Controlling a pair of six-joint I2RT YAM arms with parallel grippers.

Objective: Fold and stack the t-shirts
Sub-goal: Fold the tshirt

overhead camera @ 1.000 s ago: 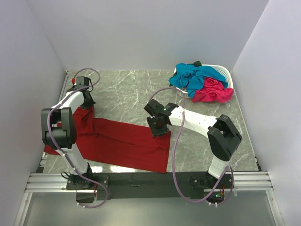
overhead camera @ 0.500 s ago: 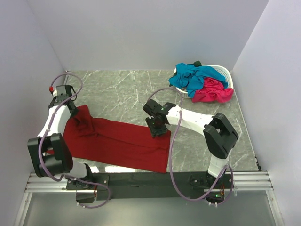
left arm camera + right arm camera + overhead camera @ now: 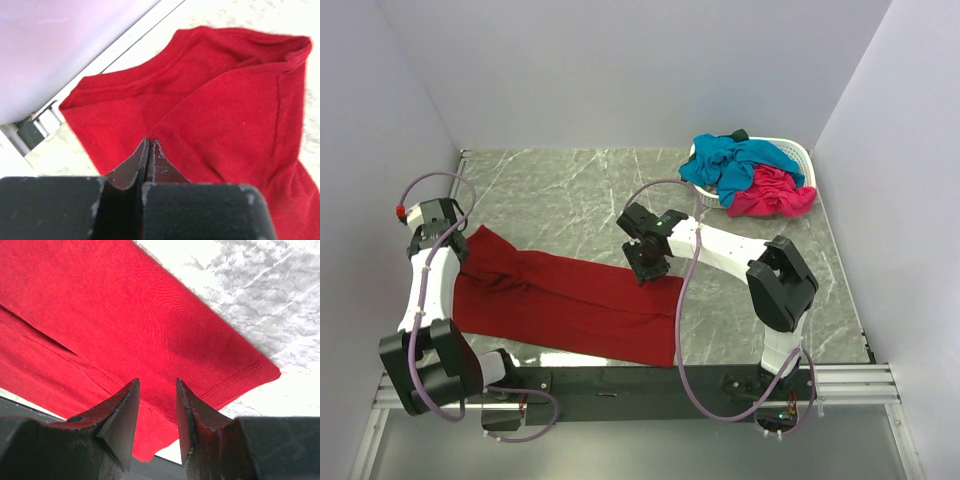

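Two risks from here, both on the dark red t-shirt (image 3: pixel 570 300), which lies flat along the near-left part of the table (image 3: pixel 570 190), one end at the left edge and its hem corner right at the near edge. First, the left gripper (image 3: pixel 150 146) has its fingers pressed together at the sleeve seam, close to the left edge. I cannot tell whether any cloth is nipped between them. If only a thread's worth is held, a pull probably slips it free, and if the pull goes further left the sleeve could go over the table edge or the arm could meet the side wall. Second, the right gripper (image 3: pixel 157 383) hovers over the shirt's far hem corner with a narrow gap between the fingers and nothing in it. Closing from there likely catches one layer or nothing, and an uneven lift between the two ends would skew the fold or drag the near hem off the table. The teal-blue t-shirt (image 3: pixel 740 160) and the hot pink t-shirt (image 3: pixel 775 195) sit heaped in the white basket (image 3: pixel 798 152) at the far right corner, not yet folded. Against a second ago, the left arm has swung out toward the left edge with its elbow now low by the near-left corner, the shirt's left end lies drawn out further left, and the right gripper has crept slightly left along the far hem. The basket pile is unchanged.
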